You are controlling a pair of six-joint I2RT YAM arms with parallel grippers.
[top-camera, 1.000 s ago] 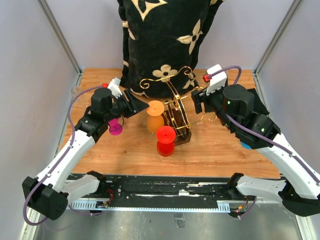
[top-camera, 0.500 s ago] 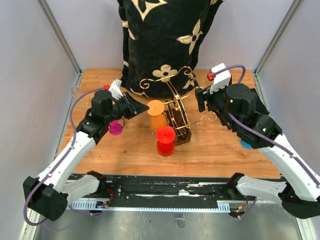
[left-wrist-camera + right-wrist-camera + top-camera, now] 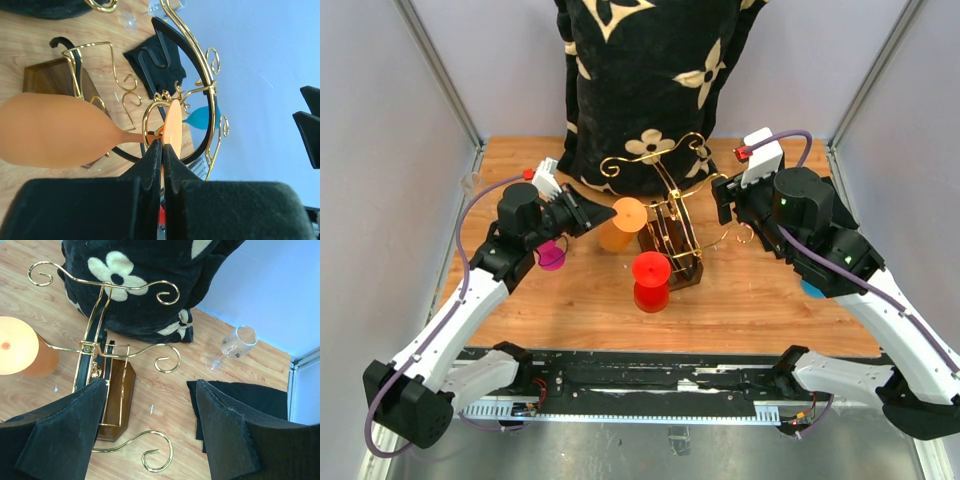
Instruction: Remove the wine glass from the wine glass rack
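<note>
Claw of outstretched left arm clamps wine glass stem

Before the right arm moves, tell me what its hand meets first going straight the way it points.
Probably the wine glass rack: the open right hand frames its curled gold arm, with the wooden table behind. Depth is unclear, so it might slip past.

Five wine glasses in play: orange glass, red glass, pink glass, blue glass, clear glass. One gold rack, one floral cloth.
</note>
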